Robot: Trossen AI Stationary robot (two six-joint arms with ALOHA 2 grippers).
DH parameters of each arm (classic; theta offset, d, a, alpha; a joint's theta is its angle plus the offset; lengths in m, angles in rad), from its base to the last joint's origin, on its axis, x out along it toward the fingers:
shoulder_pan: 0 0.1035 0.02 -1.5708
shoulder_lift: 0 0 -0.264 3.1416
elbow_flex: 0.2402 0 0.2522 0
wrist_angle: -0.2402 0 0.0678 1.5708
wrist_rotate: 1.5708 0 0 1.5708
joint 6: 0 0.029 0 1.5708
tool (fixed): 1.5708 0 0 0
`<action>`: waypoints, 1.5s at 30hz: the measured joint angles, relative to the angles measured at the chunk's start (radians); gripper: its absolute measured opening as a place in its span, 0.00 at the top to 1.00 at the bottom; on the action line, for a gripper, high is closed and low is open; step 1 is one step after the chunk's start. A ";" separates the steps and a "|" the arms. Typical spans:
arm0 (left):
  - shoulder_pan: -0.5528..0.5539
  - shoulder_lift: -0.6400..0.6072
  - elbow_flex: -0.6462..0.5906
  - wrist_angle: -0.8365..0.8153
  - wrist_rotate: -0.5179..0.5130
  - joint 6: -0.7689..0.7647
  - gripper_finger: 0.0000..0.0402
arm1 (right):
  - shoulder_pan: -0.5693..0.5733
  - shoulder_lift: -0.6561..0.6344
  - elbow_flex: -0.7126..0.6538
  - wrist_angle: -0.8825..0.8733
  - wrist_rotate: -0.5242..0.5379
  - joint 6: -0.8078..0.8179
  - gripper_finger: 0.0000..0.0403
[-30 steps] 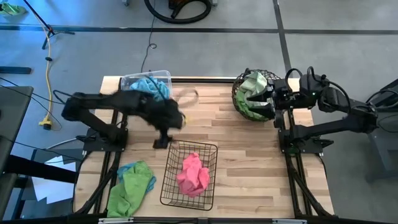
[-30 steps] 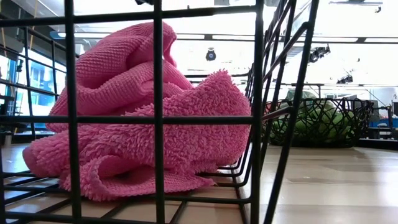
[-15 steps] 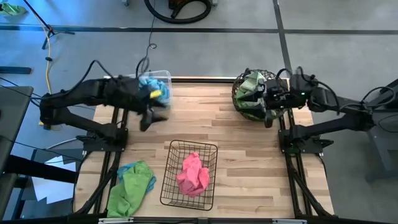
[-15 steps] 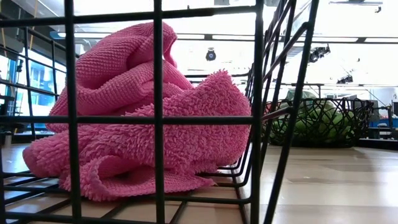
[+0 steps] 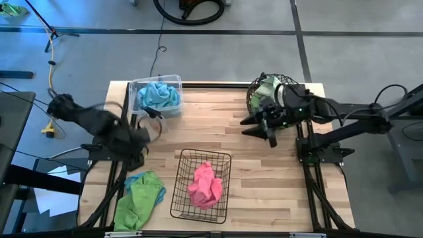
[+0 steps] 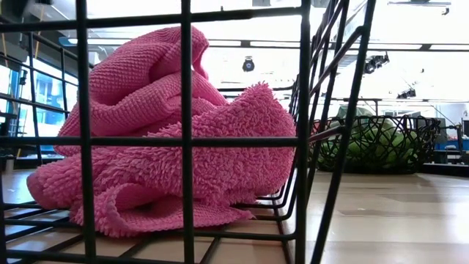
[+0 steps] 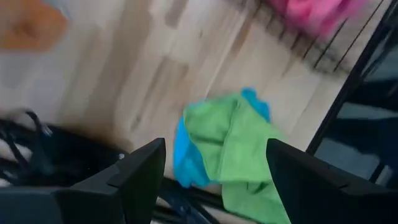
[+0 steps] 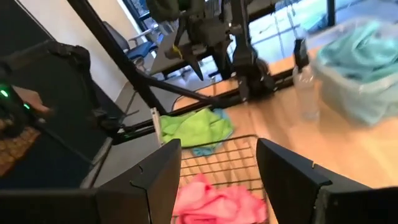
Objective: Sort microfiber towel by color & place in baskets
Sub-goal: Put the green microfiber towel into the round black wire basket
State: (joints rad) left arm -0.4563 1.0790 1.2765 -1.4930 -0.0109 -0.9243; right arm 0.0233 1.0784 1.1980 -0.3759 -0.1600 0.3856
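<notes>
Mostly sorted. Light wooden bench [image 5: 264,165]: black rectangular wire basket [image 5: 223,158] at 6 o'clock holds the pink towel [image 5: 205,185]; clear plastic bin [image 5: 137,89] at 11 has light blue towels [image 5: 157,94]; dark round woven basket [image 5: 254,99] at 1 has green towels [image 5: 268,86]. Left: lime green towel [image 7: 242,143] over a blue one [image 7: 181,155], loose at 7. Left gripper [image 7: 214,163] above them, fingers apart, empty; right gripper [image 8: 219,163] near 2, apart, empty.
</notes>
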 joint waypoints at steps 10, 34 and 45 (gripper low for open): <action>-0.309 0.005 -0.397 0.539 0.143 -0.241 0.34 | 0.045 0.055 0.000 0.000 0.070 0.216 0.49; -0.468 0.294 -0.510 0.655 0.148 -0.582 0.36 | 0.042 0.099 0.000 0.000 0.106 0.287 0.49; -0.494 0.229 -0.476 0.635 0.072 -0.551 0.97 | 0.042 0.099 0.000 -0.008 0.088 0.262 0.49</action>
State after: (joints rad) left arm -0.9504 1.3080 0.8010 -0.8577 0.0611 -1.4758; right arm 0.0654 1.1778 1.1980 -0.3839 -0.0725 0.6472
